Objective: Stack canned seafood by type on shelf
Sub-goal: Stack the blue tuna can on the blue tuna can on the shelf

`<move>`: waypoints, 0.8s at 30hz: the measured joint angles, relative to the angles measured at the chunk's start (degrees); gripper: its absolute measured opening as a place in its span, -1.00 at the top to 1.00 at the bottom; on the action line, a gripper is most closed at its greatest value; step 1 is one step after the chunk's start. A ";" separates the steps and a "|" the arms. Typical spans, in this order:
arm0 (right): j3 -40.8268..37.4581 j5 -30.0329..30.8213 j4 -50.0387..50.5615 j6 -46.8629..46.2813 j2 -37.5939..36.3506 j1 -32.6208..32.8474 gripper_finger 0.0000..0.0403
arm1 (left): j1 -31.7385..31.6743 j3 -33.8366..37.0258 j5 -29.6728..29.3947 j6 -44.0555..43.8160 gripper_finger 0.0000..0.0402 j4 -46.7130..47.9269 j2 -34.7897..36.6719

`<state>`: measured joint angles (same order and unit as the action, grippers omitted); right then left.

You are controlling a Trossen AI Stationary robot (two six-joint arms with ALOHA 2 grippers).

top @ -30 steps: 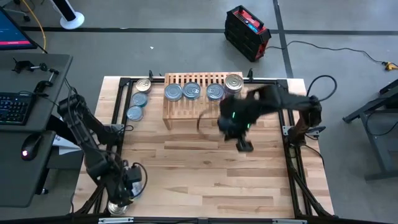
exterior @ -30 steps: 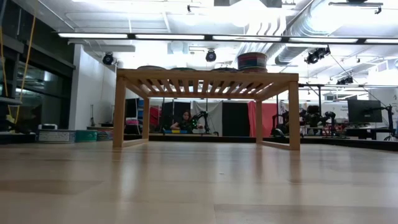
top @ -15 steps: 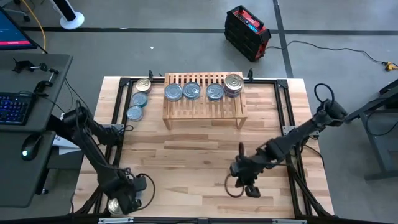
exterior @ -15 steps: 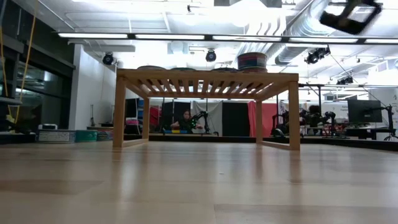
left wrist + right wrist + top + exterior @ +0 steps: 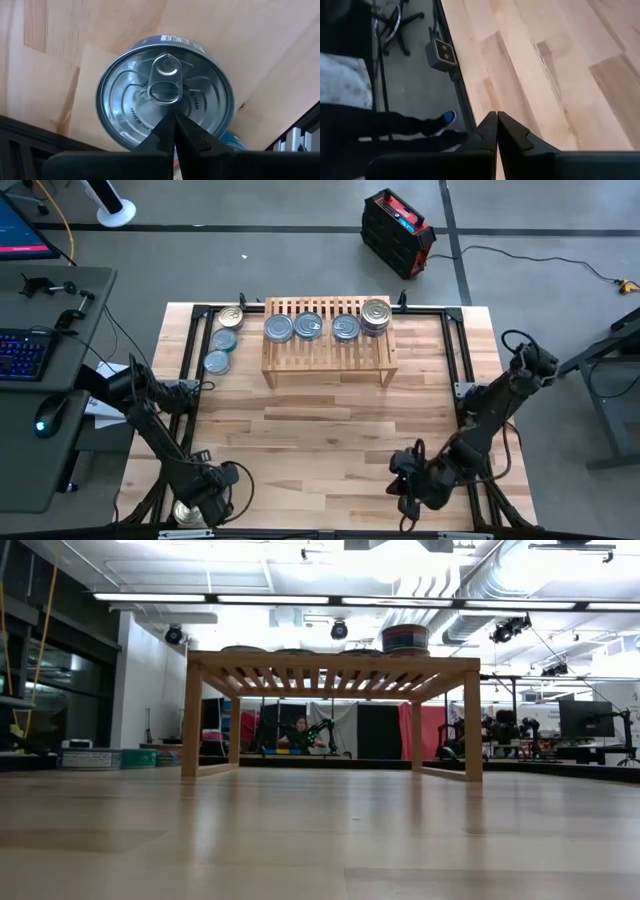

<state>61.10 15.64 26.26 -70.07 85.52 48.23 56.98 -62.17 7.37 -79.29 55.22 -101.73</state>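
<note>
No readable brand on the tin [image 5: 165, 97]; left gripper [image 5: 174, 122] pinched closed over it, right gripper [image 5: 497, 124] closed, empty.

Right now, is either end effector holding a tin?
No. The left end effector is shut over a tin without gripping it; the right end effector is shut over bare tabletop.
</note>
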 joint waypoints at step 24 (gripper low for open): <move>-0.04 3.88 -2.74 8.73 0.00 0.28 1.00 | -28.07 0.55 -24.64 10.83 1.00 -34.98 -0.74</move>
<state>61.06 19.52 23.52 -61.33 85.52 48.51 28.91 -61.63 -17.28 -68.47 20.24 -102.48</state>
